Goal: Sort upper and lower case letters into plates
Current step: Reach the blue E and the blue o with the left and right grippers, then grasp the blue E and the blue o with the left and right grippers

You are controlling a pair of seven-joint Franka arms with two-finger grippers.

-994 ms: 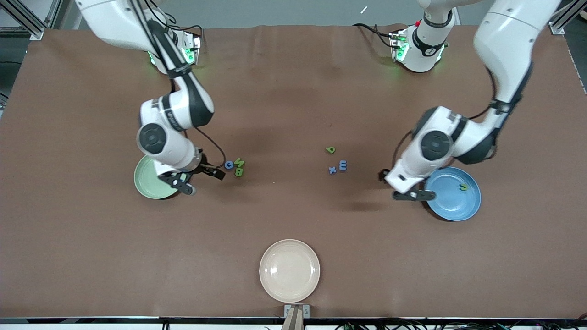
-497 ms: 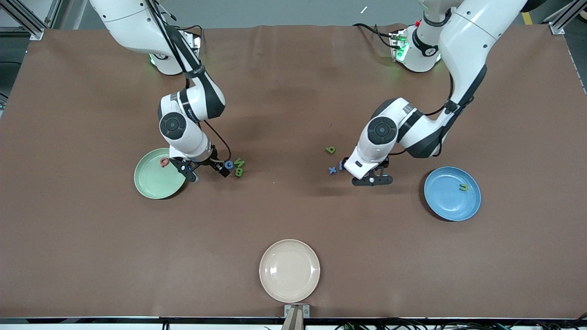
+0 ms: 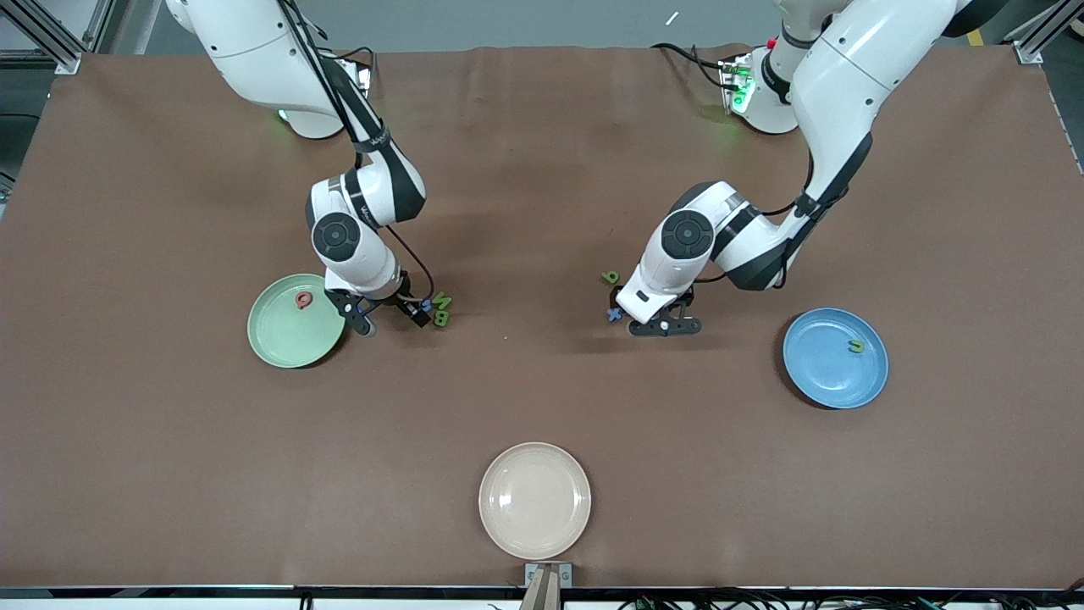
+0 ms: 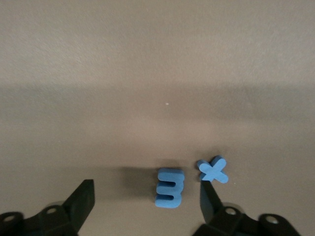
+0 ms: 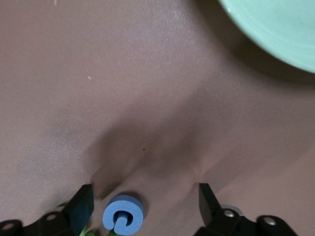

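The left pincer [image 4: 147,206], moved away from the blue plate [image 3: 835,357], is now held wide open around the blue m [image 4: 170,187]. The right pincer [image 5: 142,209], moved off the green plate [image 3: 292,322], is open around the blue G [image 5: 123,215].

Left hand [image 3: 663,326] low over table, fingers spread. Right hand [image 3: 391,312] likewise low, open.
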